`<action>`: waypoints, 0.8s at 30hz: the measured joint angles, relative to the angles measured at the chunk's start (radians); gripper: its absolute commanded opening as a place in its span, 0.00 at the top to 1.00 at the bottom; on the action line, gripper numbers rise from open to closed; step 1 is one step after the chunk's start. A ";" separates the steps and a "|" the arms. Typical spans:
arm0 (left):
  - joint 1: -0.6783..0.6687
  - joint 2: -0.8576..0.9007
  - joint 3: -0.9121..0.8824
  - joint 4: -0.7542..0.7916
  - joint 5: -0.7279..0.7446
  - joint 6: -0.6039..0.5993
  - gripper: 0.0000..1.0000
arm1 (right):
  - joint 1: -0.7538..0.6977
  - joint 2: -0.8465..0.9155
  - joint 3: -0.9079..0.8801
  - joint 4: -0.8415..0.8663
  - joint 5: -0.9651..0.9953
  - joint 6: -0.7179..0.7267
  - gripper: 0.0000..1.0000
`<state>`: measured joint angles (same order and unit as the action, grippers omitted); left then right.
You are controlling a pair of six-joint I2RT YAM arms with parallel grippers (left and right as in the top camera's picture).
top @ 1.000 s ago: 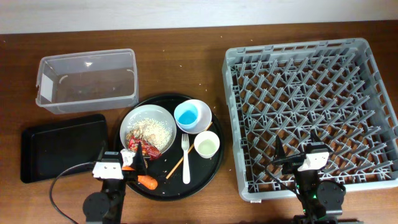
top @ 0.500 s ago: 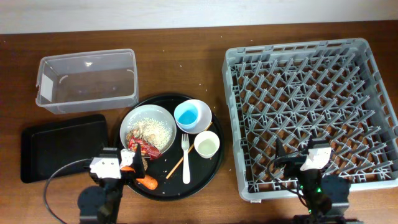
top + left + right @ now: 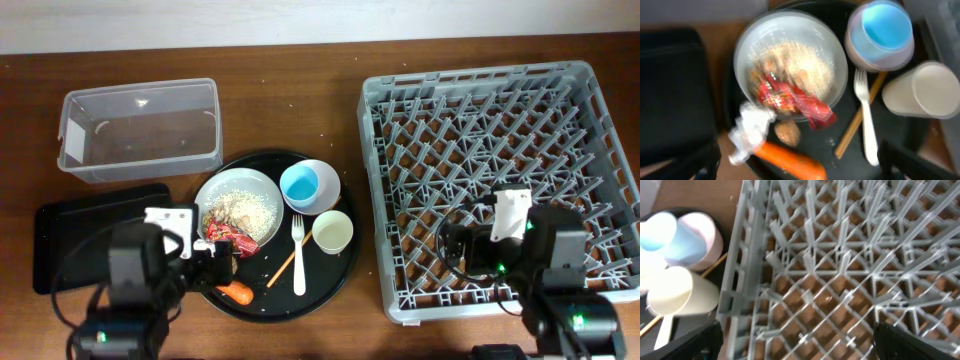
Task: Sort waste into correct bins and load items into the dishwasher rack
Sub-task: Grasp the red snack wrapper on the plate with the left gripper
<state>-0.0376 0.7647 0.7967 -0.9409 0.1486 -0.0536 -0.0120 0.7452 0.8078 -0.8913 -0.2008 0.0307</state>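
**Overhead view.** My left gripper (image 3: 214,262) is over the near-left rim of the round black tray (image 3: 345,272), just beside the carrot (image 3: 237,292) and the red wrapper (image 3: 233,237). The wrapper lies at the near edge of the pale-grey bowl (image 3: 214,186), which holds rice (image 3: 250,205). To the right of that bowl, the light-blue cup (image 3: 301,184) sits inside the whitish-pink bowl (image 3: 330,178). The cream cup (image 3: 333,232) and the white fork (image 3: 298,258) lie nearer on the same tray. The clear tub (image 3: 140,130) stands far left and the black rectangular tray (image 3: 75,235) near left. My right gripper (image 3: 452,246) is over the near-left part of the dishwasher rack (image 3: 500,130).

**Left wrist view.** My fingers (image 3: 704,162) are spread wide and hold nothing. Between them lie the carrot, a white tissue (image 3: 752,129) touching its left end, and a brown scrap (image 3: 787,133) against the bowl.

**Right wrist view.** My fingers (image 3: 687,342) are spread wide and empty above the rack's lattice floor. The cups stand to the left, outside the rack wall.
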 measured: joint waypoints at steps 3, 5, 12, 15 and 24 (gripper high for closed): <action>0.000 0.124 0.098 -0.082 0.056 -0.001 0.01 | 0.000 0.038 0.023 -0.022 -0.015 0.000 0.02; 0.000 0.160 0.111 -0.086 0.070 -0.003 0.01 | 0.000 0.037 0.023 -0.034 -0.020 0.001 0.02; -0.001 0.300 0.116 -0.035 0.103 -0.138 0.01 | 0.000 0.038 0.023 -0.044 -0.027 0.000 0.02; -0.001 0.414 0.116 -0.035 0.106 -0.272 0.01 | 0.000 0.038 0.023 -0.044 -0.027 0.000 0.02; -0.001 0.686 0.118 0.074 0.108 -0.436 0.19 | 0.000 0.037 0.023 -0.048 -0.027 0.001 0.02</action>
<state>-0.0383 1.4509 0.9150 -0.8665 0.2562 -0.4892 -0.0120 0.7826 0.8307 -0.9394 -0.2279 0.0315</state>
